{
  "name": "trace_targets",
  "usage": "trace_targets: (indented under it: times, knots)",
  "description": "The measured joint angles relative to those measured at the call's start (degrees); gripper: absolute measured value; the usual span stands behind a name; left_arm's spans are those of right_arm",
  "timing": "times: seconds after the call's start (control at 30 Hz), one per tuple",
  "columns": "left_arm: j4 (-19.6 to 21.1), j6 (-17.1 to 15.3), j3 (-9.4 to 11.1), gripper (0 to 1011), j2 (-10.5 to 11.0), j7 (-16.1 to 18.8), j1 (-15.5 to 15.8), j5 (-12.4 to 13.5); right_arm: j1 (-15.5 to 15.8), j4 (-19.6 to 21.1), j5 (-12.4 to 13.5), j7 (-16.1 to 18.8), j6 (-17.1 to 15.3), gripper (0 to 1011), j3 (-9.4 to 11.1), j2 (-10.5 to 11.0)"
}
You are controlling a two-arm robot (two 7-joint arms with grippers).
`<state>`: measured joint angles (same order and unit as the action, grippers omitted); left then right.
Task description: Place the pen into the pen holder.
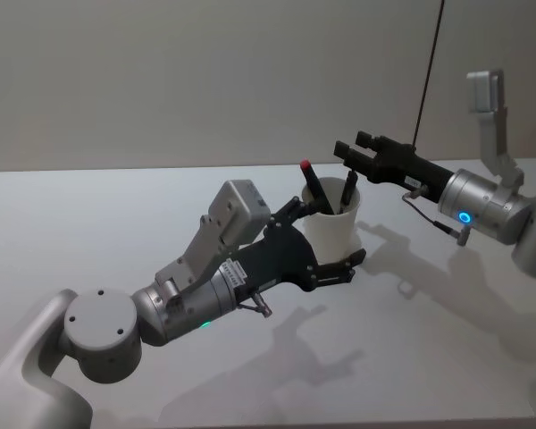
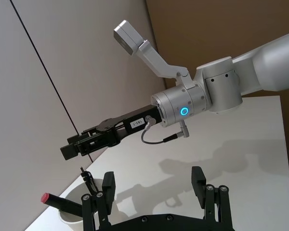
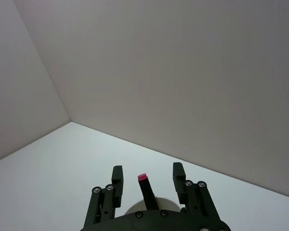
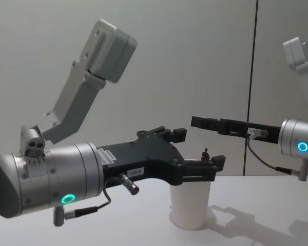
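Observation:
The pen holder (image 1: 332, 231) is a white paper cup standing on the table, also seen in the chest view as the cup (image 4: 191, 207). Two pens stand in it: a black pen with a red cap (image 1: 311, 183) leaning left, and an all-black pen (image 1: 349, 189). My left gripper (image 1: 326, 237) is open, close against the cup at rim height; I cannot tell whether the cup is between its fingers. My right gripper (image 1: 350, 147) hovers open just above the pens with nothing held. The right wrist view shows the red cap (image 3: 142, 177) below its spread fingers (image 3: 117, 175).
The white table (image 1: 116, 223) runs back to a plain wall. The right arm's forearm (image 2: 183, 108) stays to the right of the left gripper (image 2: 153, 182). A dark seam runs down the wall behind the right arm.

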<state>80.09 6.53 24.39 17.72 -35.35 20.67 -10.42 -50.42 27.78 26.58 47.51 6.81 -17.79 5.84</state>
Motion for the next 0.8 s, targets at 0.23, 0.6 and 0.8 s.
trace_targets:
  times: [0.23,0.6,0.8]
  knots:
    - [0.0,0.0,0.0,1004,0.0,0.0,0.0,0.0,0.0,-0.1,0.2,0.2,0.2,796,0.1,0.0]
    - [0.0,0.0,0.0,1004,0.0,0.0,0.0,0.0,0.0,-0.2,0.4,0.4,0.3,1002,0.2,0.0]
    - [0.0,0.0,0.0,1004,0.0,0.0,0.0,0.0,0.0,-0.2,0.4,0.4,0.4,1001,0.2,0.0]
